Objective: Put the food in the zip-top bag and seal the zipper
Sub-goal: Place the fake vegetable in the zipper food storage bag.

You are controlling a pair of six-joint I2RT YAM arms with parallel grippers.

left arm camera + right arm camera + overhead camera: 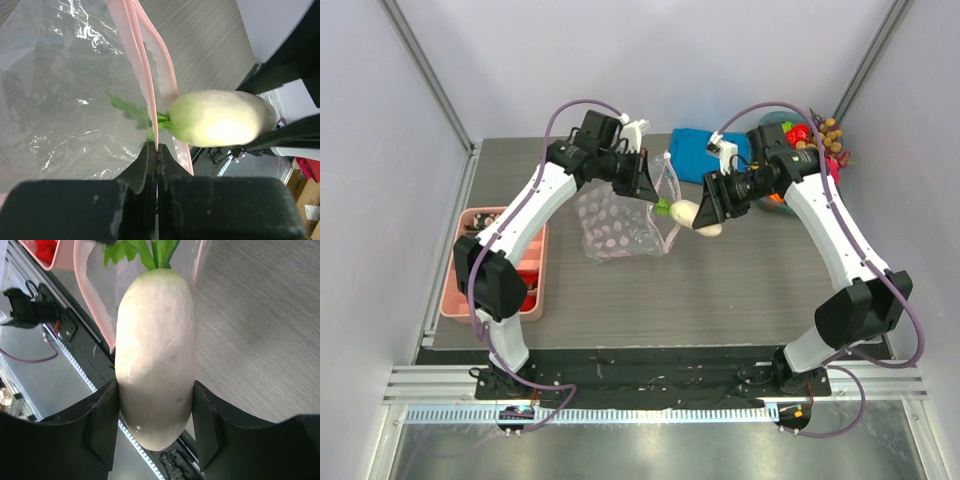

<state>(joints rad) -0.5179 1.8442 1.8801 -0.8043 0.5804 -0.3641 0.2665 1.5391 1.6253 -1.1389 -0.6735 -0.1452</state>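
Note:
The clear zip-top bag [615, 228] lies mid-table with its pink zipper [150, 75] held up and the mouth open to the right. My left gripper [645, 185] is shut on one lip of the zipper [157, 145]. My right gripper [712, 212] is shut on a beige toy radish [155, 360] with green leaves [145, 250]. The leaf end is in the bag's mouth, between the two pink lips; the radish body [220, 119] is still outside. More toy food [815, 135] sits at the back right.
A pink compartment tray [470, 262] with red pieces stands at the left edge. A folded blue cloth [705, 155] lies at the back behind the bag. A bowl of toy food [782, 122] stands in the back right corner.

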